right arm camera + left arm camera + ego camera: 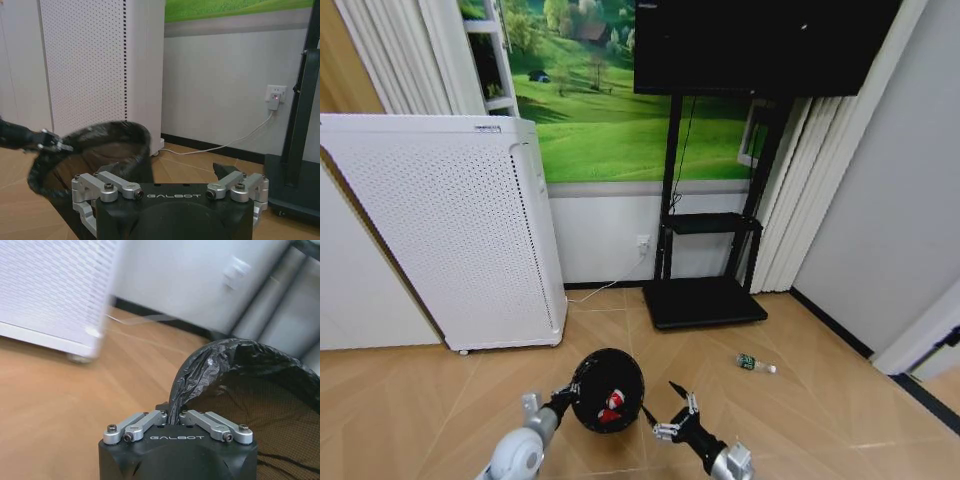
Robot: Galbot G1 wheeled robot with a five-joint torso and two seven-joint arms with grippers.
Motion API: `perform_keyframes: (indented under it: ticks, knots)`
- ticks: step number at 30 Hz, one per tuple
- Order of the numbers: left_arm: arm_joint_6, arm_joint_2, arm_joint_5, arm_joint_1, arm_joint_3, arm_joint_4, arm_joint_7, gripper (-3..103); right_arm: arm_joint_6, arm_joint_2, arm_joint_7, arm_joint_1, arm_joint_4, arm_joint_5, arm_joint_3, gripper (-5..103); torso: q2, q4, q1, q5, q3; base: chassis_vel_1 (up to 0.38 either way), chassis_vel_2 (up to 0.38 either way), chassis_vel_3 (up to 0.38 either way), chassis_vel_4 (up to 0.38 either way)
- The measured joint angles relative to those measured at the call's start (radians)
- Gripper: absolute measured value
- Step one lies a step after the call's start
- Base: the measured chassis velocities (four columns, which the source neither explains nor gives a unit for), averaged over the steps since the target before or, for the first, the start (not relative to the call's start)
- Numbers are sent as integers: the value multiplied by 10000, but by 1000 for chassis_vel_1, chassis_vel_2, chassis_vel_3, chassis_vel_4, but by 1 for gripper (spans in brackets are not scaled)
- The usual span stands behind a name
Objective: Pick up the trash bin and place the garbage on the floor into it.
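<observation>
**Bin in my left claw, bottle not yet bagged**

The trash bin [608, 390] hangs at my left gripper [563, 398], low in front of me over the floor [800, 410]. My left fingers are pinched tight on its rim, w/ the black liner bunched between them; the left wrist view shows the crinkled plastic folded right into the jaws. Inside the bin I see red-and-white wrapper bits [611, 406] lying at the bottom.

Handling, as I judge it: bin looks small, light, thin-walled, so one claw at the rim should carry it. The liner is the weak spot, soft and slick, and it could slide under the pads or tear if I swing. A grip that bites rim plus liner together seems safest; keep the mouth up so nothing tips out.

My right gripper [674, 412] sits just beside the bin on its right side, fingers spread wide, holding nothing.

The clear bottle [756, 364] w/ green label lies on its side on the parquet, well apart from the bin, off to my right, near the black TV-stand base [705, 303]. It's probably light, round and prone to roll, so I'd take it across the body, not the cap.

Behind the bin stands the white appliance [450, 230] against the wall.
</observation>
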Motion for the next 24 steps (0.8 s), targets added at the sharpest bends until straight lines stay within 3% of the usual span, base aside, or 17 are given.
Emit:
perform_keyframes:
  ticks: [5, 13, 18, 24]
  knots:
    - [15, -530, 172, 1389, -1706, -384, 192, 4, -160, 31, 134, -12, -248, 177, 101, 100, 0, 4, 0, -6, 0, 0, 0, 0, 0]
    - [22, -878, -12, 2189, -3508, -478, 636, 4, -185, 48, 257, 61, -518, 356, 177, 100, 0, 3, 0, -4, 0, 0, 0, 0, 0]
    - [190, -911, -281, 2230, -3990, -457, 721, 4, -163, 34, 276, 138, -696, 415, 178, 100, 0, 2, -1, -6, 0, -7, -16, 10, 9]
    - [532, -802, -570, 2253, -4476, -357, 1325, 4, -69, 55, 345, 243, -928, 485, 177, 100, 0, 2, -1, -3, 1, -114, -128, 126, 130]
